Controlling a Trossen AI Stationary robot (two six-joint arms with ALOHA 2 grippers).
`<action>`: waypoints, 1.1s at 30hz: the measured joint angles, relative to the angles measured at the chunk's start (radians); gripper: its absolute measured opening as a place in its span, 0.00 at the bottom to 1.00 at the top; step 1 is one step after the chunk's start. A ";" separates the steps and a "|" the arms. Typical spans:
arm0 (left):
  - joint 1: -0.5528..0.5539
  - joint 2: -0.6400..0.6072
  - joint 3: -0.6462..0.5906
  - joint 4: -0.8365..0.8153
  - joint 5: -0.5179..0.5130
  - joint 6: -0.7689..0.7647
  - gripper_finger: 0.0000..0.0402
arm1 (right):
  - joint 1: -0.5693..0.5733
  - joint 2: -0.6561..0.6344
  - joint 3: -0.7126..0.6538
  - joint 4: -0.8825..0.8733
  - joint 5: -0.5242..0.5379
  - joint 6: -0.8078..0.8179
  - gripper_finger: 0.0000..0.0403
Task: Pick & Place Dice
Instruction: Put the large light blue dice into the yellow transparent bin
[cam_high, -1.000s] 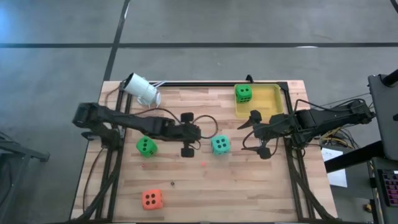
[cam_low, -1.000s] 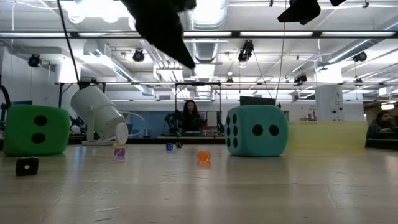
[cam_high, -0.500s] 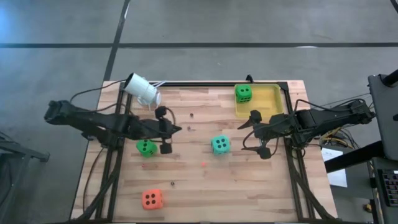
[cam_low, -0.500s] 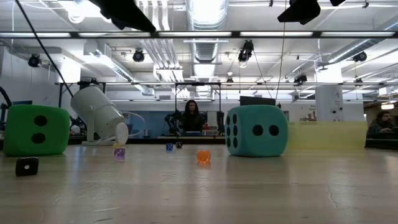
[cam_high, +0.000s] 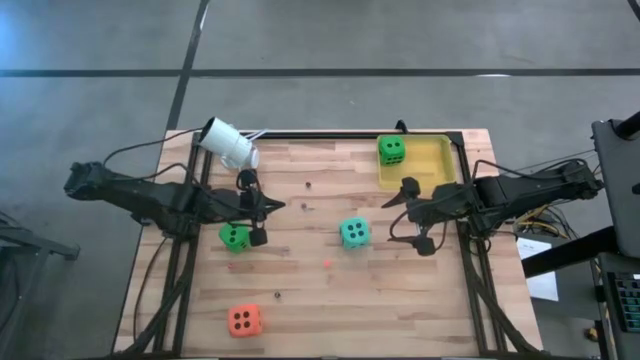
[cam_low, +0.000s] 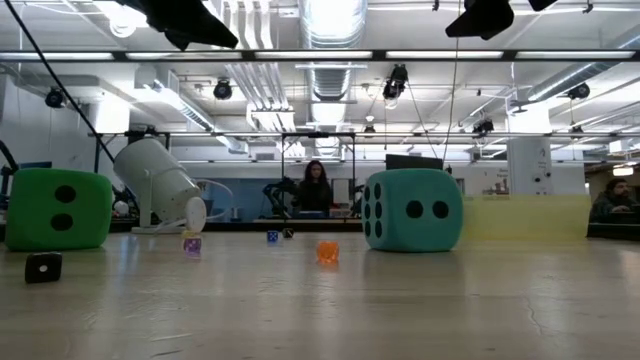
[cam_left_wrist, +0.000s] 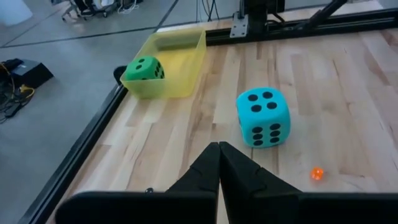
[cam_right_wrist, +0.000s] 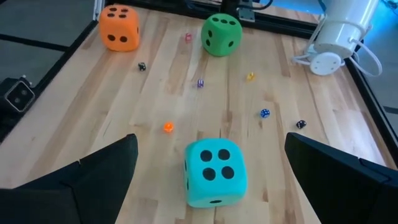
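Three big dice rest on the wooden table: a teal die (cam_high: 353, 232) in the middle, a green die (cam_high: 234, 237) to its left, and an orange die (cam_high: 244, 320) near the front edge. Another green die (cam_high: 391, 150) sits in the yellow tray (cam_high: 440, 160) at the far right. My left gripper (cam_high: 278, 207) hangs shut and holds nothing; it is raised just beyond the left green die and points at the teal die (cam_left_wrist: 262, 117). My right gripper (cam_high: 404, 215) stands open above the table, right of the teal die (cam_right_wrist: 214, 171), with nothing between its fingers.
A white cylinder-shaped device (cam_high: 228, 144) lies tipped at the far left corner with its cable. Tiny dice, among them an orange one (cam_left_wrist: 317, 173) and a black one (cam_low: 43, 267), are scattered over the boards. Black rails (cam_high: 330, 133) frame the table. A person (cam_low: 315, 188) stands far behind.
My left gripper has drawn back from beside the teal die toward the table's left edge and risen a little, staying shut. It now stands by the left green die. No die has moved, and the right arm has kept still.
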 joint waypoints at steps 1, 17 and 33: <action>0.000 0.001 0.000 -0.001 0.000 0.000 0.03 | -0.002 0.008 0.000 0.001 0.000 -0.004 0.99; 0.000 0.001 0.000 0.009 0.000 0.000 0.03 | -0.099 0.352 0.322 -0.263 -0.133 -0.007 0.99; 0.000 0.001 0.000 0.001 0.000 -0.001 0.03 | -0.110 0.640 0.495 -0.399 -0.148 -0.064 0.99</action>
